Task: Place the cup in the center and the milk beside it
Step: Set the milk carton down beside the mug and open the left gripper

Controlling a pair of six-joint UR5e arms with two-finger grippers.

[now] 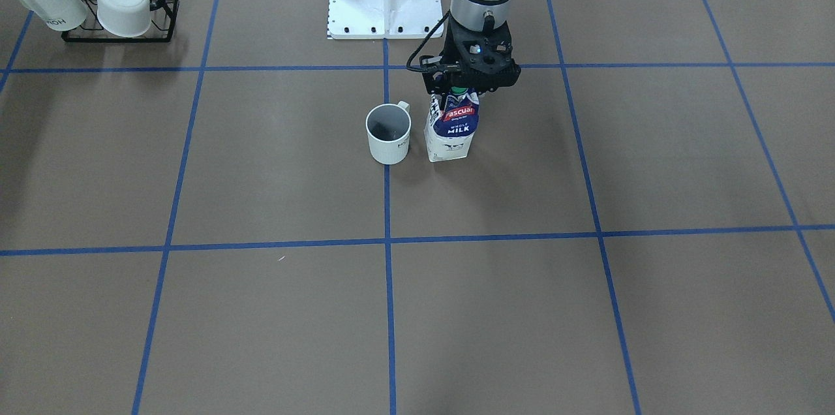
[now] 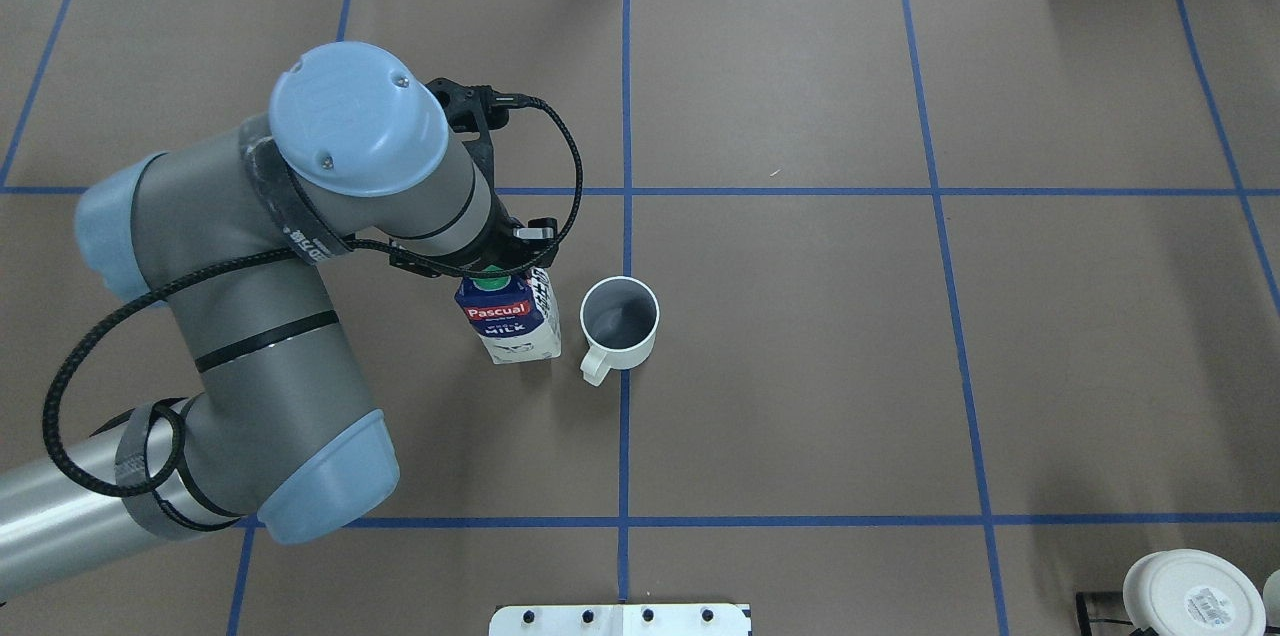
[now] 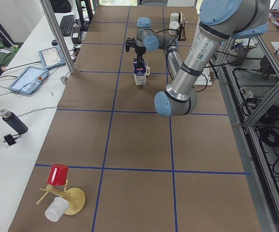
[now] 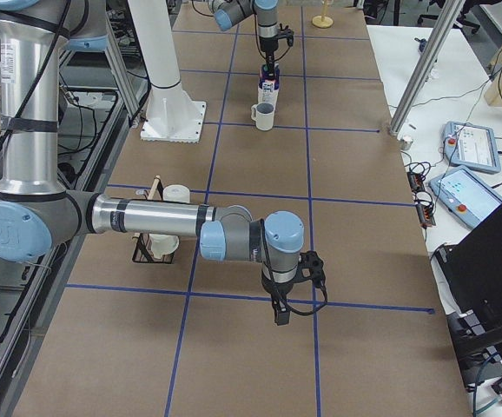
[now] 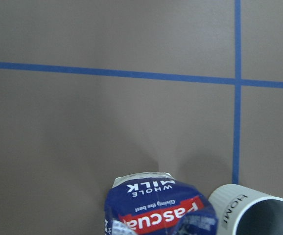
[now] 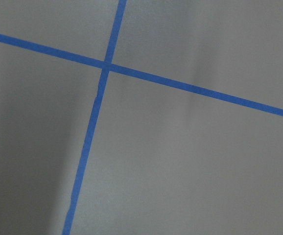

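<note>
The cup (image 1: 389, 134) is standing upright on the center line (image 1: 387, 196), in the middle of the front-facing frame, with "HOME" showing on its smooth wall in the left wrist view. The milk (image 1: 451, 131) is standing just right of it, not touching (red "Pascual", white "WHOLE MILK"). The left gripper (image 1: 460, 96) is sitting over the milk's top; I cannot tell whether it is pinching or loose. The right gripper (image 4: 280, 314) is hanging low in the right-side view's center, its state unreadable.

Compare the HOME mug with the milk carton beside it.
The mug is short, round and white; the carton is taller, boxy, blue-and-white. The mug is open-topped; the carton capped. The left pincer is at the carton's top; the mug stands free. Both stand upright.
</note>
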